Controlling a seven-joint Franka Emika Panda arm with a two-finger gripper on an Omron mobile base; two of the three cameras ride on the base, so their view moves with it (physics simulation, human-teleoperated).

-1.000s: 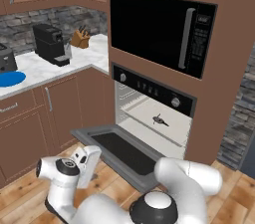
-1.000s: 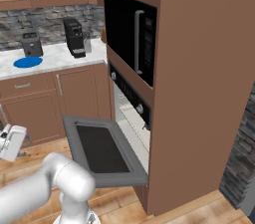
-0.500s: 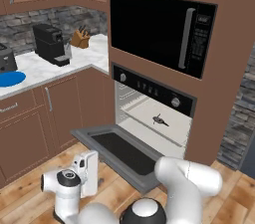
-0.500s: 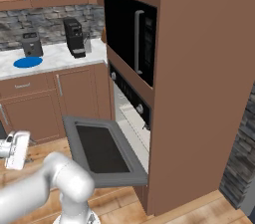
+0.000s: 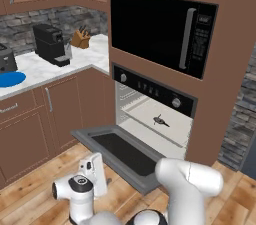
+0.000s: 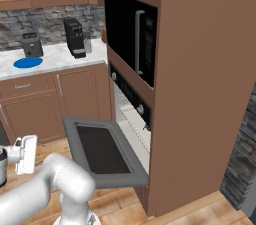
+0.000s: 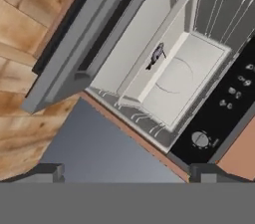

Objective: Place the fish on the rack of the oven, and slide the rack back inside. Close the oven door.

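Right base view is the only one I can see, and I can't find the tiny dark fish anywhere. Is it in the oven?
Observer: Yes. In the left base view the tiny dark grey fish lies on the flat pale grey rack inside the black wall oven.
Operator: Is the rack sticking out?
Observer: It doesn't look so. In the hand view the rack's front edge sits inside the cavity, not over the open dark grey oven door.
Operator: Is the robot's hand holding anything?
Observer: No. In the hand view the gripper has its fingertips wide apart with nothing between them.
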